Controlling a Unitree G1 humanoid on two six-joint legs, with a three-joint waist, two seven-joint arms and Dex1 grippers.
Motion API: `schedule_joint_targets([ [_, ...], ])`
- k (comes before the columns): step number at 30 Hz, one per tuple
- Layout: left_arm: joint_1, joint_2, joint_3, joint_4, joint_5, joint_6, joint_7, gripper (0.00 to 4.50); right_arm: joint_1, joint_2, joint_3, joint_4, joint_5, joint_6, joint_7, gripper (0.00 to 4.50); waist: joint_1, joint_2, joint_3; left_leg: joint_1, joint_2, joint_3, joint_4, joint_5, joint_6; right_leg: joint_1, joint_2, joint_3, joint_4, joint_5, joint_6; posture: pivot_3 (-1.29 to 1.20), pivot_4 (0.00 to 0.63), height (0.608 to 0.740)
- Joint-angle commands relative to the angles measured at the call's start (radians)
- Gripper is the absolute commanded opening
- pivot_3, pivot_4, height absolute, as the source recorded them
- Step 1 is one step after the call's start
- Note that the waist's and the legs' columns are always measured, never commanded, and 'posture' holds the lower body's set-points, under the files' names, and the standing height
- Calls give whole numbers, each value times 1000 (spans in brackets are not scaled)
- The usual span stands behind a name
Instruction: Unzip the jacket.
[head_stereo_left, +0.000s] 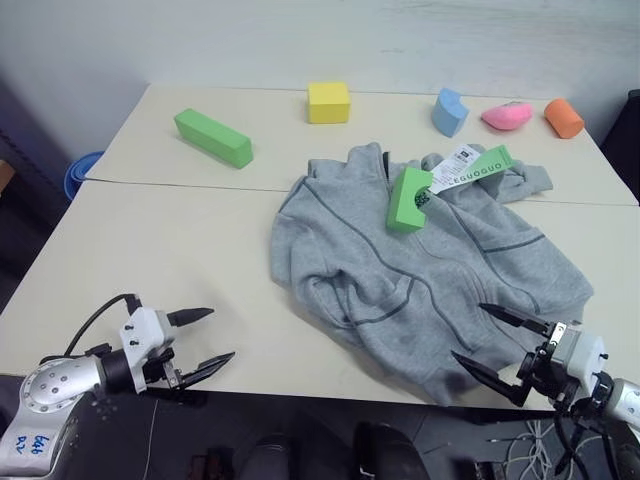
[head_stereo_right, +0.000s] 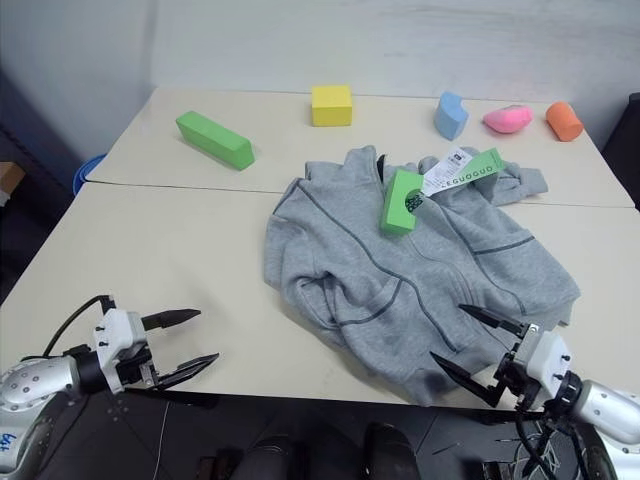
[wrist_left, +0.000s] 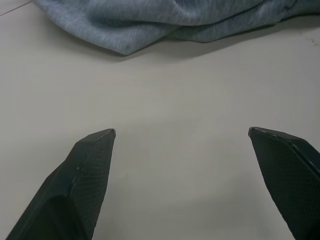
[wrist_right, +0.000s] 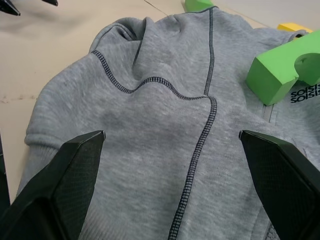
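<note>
On the pale tabletop (head_stereo_left: 150, 250), toward its right half, lies the light grey fleece jacket (head_stereo_left: 420, 270), crumpled but roughly flat, its collar end turned to the far side, where white-and-green hang tags (head_stereo_left: 470, 165) rest on it, and its hem reaching to the near edge. A green foam block with a curved notch (head_stereo_left: 408, 198) sits on the jacket's upper chest, touching a small dark print. Judging from this, the task is at its very start: nothing has been gripped and the zip looks untouched. The left gripper (head_stereo_left: 200, 340) hovers over bare table near the front edge, well apart from the cloth, its two black fingers spread wide and empty. The right gripper (head_stereo_left: 495, 345) hangs over the jacket's near hem, fingers equally wide and holding nothing; its wrist view looks along dark-stitched seams toward the notched block. The next move probably calls for finding the zipper pull, which I cannot make out and which may lie near the collar under the block or the tags, then pinning the fabric with one gripper while the other pinches the small tab and draws it along the teeth; the block may need clearing first. Counted: one jacket, two grippers, and six foam shapes, namely a long green bar (head_stereo_left: 213, 137), a yellow cube (head_stereo_left: 329, 102), a blue wedge (head_stereo_left: 449, 111), a pink lump (head_stereo_left: 506, 116), an orange cylinder (head_stereo_left: 564, 117) and the notched green block.
</note>
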Motion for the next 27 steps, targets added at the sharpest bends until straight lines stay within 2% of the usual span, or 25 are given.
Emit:
schedule_joint_targets([
  [1, 35, 24, 8, -56, 30, -44, -30, 4481, -8, -16, -33, 14, 0, -11, 28, 4500, 0, 0, 0, 0, 0, 0, 0, 0, 0, 0, 0, 0, 0, 0, 0, 0, 150, 740],
  [7, 17, 26, 18, -84, -19, 42, -16, 4481, -61, 23, -10, 23, -3, 26, -6, 4500, 1, 0, 0, 0, 0, 0, 0, 0, 0, 0, 0, 0, 0, 0, 0, 0, 150, 740],
  [11, 15, 21, 72, -105, -133, 112, -42, 4481, -83, 39, 4, -11, 8, 63, -17, 4500, 1, 0, 0, 0, 0, 0, 0, 0, 0, 0, 0, 0, 1, 0, 0, 0, 150, 740],
  [14, -8, 41, 72, -152, -158, 133, -60, 4481, -74, 58, 0, -38, -3, 71, -45, 4500, 4, 0, 0, 0, 0, 0, 0, 0, -1, 0, 0, 0, 0, 0, 0, 0, 150, 740],
  [17, -60, 34, 63, -175, -223, 254, -2, 4481, -65, 101, 2, -68, -20, 83, -108, 4500, 16, 0, 0, 0, -1, 0, 1, 0, -1, 0, 1, 0, 1, 0, 0, 0, 150, 740],
  [22, -118, 14, 44, -167, -216, 269, 8, 4481, -72, 111, -4, -141, 6, 163, -169, 4500, 20, 1, 1, 0, -1, 0, 1, 0, -1, 0, 3, 0, 2, 0, 0, 0, 150, 740],
  [24, -136, 0, 44, -161, -228, 273, 9, 4481, -110, 104, -3, -178, 25, 224, -214, 4500, 19, 1, 1, 0, -1, 0, 1, 0, -1, 0, 4, 0, 2, 0, 0, 0, 150, 740],
  [27, -158, -14, 49, -184, -320, 367, 27, 4481, -291, 74, 32, -222, 28, 426, -366, 4500, 7, 1, 1, 0, -1, 1, 1, 1, -1, 0, 4, 1, 2, 0, 0, 0, 150, 740],
])
